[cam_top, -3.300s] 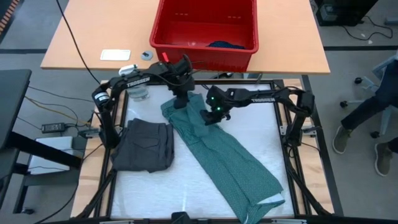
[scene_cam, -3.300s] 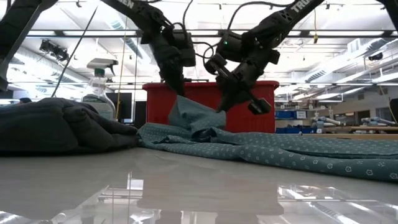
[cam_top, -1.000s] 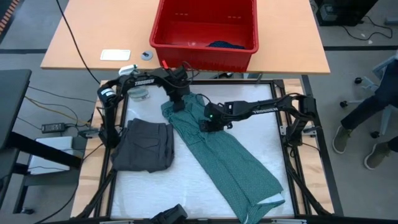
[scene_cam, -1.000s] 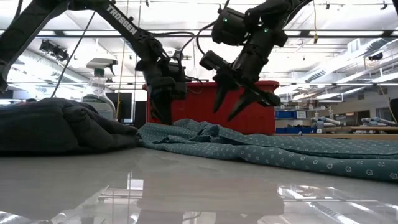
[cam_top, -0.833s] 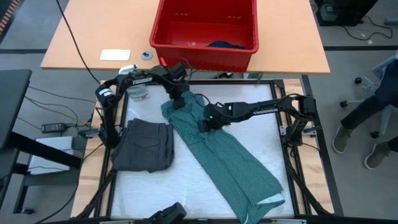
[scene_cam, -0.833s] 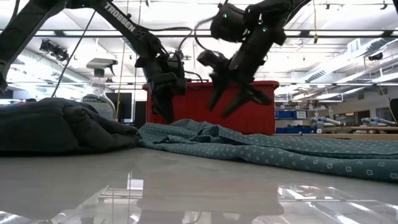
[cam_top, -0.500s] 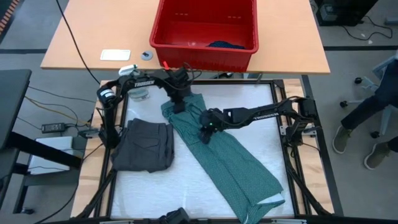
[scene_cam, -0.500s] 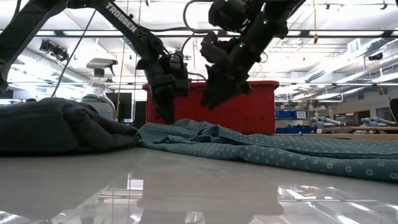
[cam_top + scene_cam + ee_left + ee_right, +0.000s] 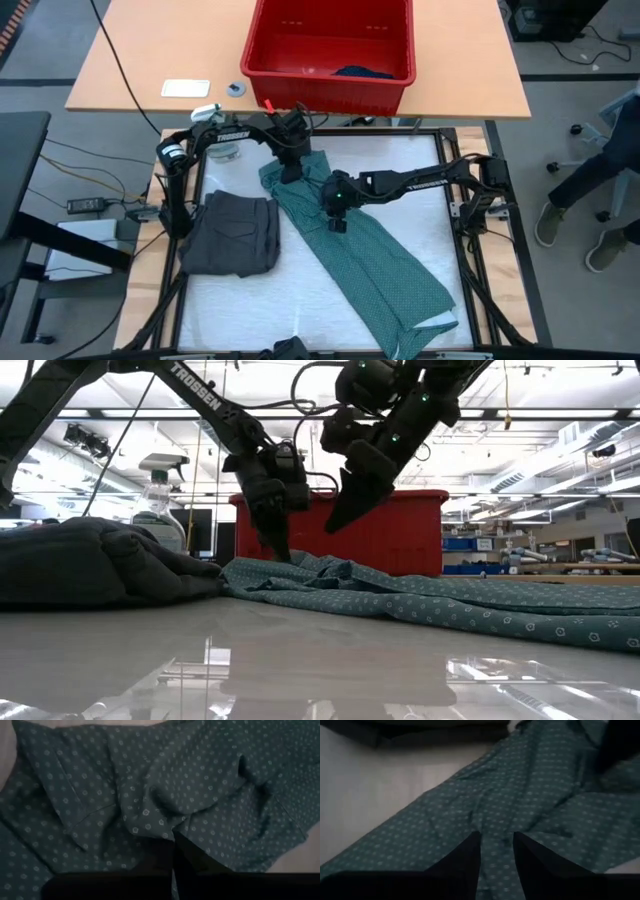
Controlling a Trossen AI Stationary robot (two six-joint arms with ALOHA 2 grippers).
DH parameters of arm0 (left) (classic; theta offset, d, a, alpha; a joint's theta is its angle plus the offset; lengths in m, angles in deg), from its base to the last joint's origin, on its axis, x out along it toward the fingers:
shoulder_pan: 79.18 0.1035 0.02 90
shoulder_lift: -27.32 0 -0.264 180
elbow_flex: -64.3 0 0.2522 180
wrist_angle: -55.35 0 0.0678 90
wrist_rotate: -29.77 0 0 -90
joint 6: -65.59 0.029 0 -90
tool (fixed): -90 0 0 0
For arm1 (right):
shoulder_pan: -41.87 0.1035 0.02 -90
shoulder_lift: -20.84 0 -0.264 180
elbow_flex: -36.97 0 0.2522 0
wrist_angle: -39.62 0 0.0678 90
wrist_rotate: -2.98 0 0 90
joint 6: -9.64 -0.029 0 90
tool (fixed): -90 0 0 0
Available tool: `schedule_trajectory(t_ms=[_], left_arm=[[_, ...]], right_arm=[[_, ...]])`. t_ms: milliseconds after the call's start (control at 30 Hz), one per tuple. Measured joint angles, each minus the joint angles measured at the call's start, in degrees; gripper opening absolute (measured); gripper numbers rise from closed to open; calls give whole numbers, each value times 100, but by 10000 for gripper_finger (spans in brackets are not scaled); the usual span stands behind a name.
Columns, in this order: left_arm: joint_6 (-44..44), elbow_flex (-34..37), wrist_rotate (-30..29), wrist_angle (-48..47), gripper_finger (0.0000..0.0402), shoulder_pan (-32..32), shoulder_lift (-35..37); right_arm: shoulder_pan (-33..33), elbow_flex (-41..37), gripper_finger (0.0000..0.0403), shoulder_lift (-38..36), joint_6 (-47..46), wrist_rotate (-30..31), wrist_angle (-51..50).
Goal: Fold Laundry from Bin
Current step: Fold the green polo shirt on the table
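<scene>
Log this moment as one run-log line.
stage: spreading teal garment | left end effector: shut on garment's top edge | right end effector: open, above garment middle | grey piece: folded at left

Garments out on the white work surface: two, namely one teal-green dotted garment (image 9: 350,240) under both claws and one folded dark grey piece (image 9: 232,233) off to the side of the left claw (image 9: 291,172). Bins: one red bin (image 9: 330,80) on the desk beyond the claws, with one dark blue piece (image 9: 362,72) visible inside. Claws: two, the left claw and the right claw (image 9: 335,222); small items on the desk: one white card (image 9: 186,88) and one small round object (image 9: 234,89).
</scene>
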Motion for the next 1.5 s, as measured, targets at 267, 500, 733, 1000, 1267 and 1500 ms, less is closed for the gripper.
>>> schedule_trajectory(t_ms=[267,500,733,1000,1267,1500], left_arm=[[-12,0,-67,-263,2,17,6],[-16,0,-177,-619,1,-79,11],[-32,0,-221,-626,1,-82,11],[-16,0,-223,-634,0,-50,11],[-14,-2,-223,-602,0,-46,13],[204,-322,-223,-1369,0,-15,17]], right_arm=[[27,-361,121,7,597,-25,294],[30,-403,111,94,971,-92,742],[-7,-408,93,364,914,-193,686],[-81,-405,69,385,902,98,685],[-186,-405,7,531,903,-135,619],[-43,-179,4,255,583,-219,456]])
